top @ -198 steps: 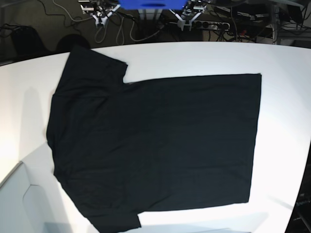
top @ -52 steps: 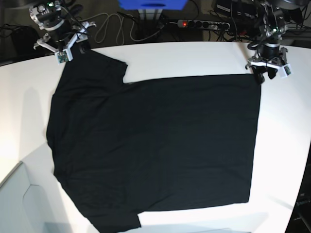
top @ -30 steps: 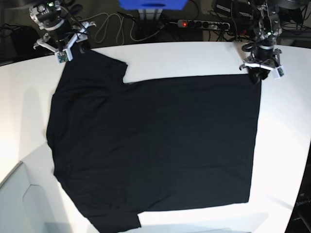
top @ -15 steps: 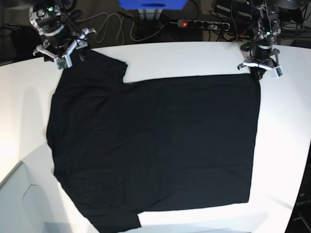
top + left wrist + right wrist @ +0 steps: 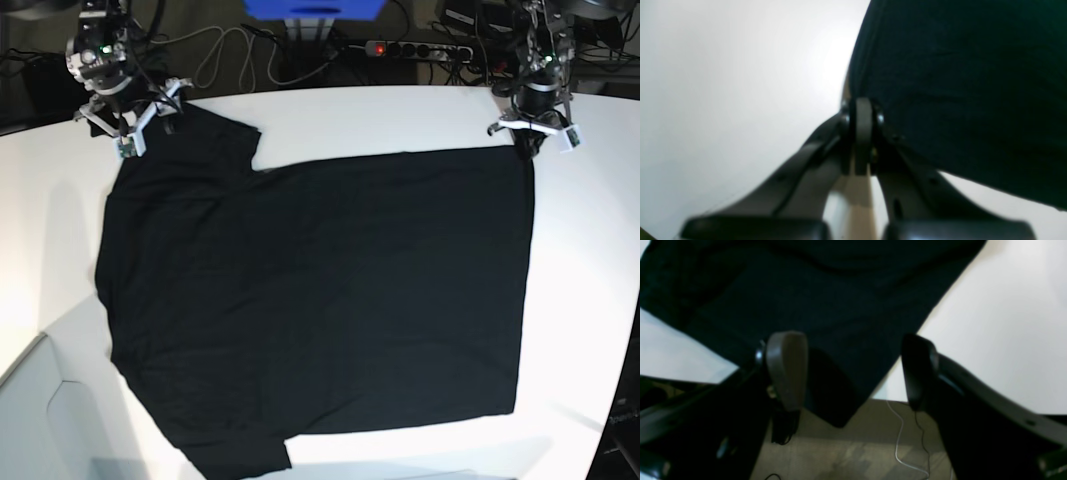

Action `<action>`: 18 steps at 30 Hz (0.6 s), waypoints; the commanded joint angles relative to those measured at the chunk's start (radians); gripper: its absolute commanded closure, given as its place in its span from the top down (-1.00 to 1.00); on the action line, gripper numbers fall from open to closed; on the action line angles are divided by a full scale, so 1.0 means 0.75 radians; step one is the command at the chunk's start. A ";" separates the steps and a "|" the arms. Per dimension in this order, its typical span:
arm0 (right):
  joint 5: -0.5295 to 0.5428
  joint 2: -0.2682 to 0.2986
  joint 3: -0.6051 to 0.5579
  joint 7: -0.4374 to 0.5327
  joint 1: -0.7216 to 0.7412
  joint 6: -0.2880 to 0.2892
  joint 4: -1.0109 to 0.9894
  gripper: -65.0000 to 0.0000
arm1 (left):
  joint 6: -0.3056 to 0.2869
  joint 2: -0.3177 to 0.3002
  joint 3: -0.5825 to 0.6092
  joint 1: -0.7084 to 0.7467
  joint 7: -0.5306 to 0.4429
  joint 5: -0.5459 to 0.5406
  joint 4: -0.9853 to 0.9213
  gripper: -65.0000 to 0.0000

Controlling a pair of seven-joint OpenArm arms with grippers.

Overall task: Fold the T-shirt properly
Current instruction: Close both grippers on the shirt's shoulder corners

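White and smooth, the wide counter [image 5: 400, 115] fills the base view, with a dark strip behind it crowded with cables and a power strip [image 5: 420, 48]. A large black short-sleeved cloth T-shirt [image 5: 320, 300] lies flat across the counter's middle, plain side up, sleeves toward the view's left and straight hem toward its right.

At the far hem corner, on the view's right, the left gripper [image 5: 530, 143] has its jaws pressed together on the cloth; the left wrist view shows the two fingers meeting at the shirt's edge. Half a second ago this corner lay slightly further out; now it is drawn a little inward and up.

At the far sleeve, on the view's left, the right gripper [image 5: 135, 125] hangs with jaws spread wide. In the right wrist view the sleeve corner droops over the counter's edge between the two fingers [image 5: 786, 368], touching neither clearly, with grey floor below. This gripper has shifted slightly toward the sleeve since a second ago.
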 commanded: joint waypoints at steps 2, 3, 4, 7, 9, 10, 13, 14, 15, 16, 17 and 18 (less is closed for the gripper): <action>0.002 0.009 0.009 0.026 -0.003 0.013 0.017 0.31 | 0.007 -0.004 -0.001 0.019 0.047 0.009 0.006 -1.00; 0.000 0.011 0.009 0.026 -0.003 0.013 0.015 0.31 | 0.007 -0.004 -0.001 0.021 0.047 0.009 0.006 -1.00; 0.000 0.013 0.015 0.026 -0.003 0.013 0.015 0.31 | 0.007 -0.004 -0.001 0.021 0.047 0.009 0.006 -1.00; 0.004 0.011 0.066 0.026 -0.003 0.013 0.013 0.31 | 0.007 -0.004 -0.001 0.021 0.047 0.009 0.006 -1.00; 0.004 0.011 0.080 0.018 0.017 0.013 0.011 0.31 | 0.007 -0.004 -0.001 0.021 0.045 0.009 0.006 -1.00; 0.004 0.011 0.082 0.014 0.023 0.013 0.003 0.31 | 0.007 -0.004 -0.001 0.021 0.045 0.009 0.006 -1.00; 0.004 0.015 0.082 0.020 0.035 0.013 -0.057 0.31 | 0.007 -0.004 -0.001 0.021 0.045 0.009 0.006 -1.00; 0.004 0.015 0.082 0.026 0.035 0.013 -0.075 0.31 | 0.007 -0.004 -0.001 0.021 0.045 0.009 0.006 -1.00; 0.004 0.015 0.082 0.026 0.035 0.013 -0.089 0.31 | 0.007 -0.004 -0.001 0.021 0.045 0.009 0.006 -1.00; 0.004 0.015 0.082 0.026 0.035 0.013 -0.102 0.31 | 0.007 -0.004 -0.001 0.021 0.045 0.009 0.006 -1.00; 0.004 0.013 0.082 0.026 0.035 0.013 -0.108 0.31 | 0.007 -0.004 -0.001 0.021 0.045 0.009 0.006 -1.00; 0.004 0.013 0.082 0.026 0.035 0.013 -0.110 0.31 | 0.007 -0.004 -0.001 0.021 0.045 0.009 0.006 -1.00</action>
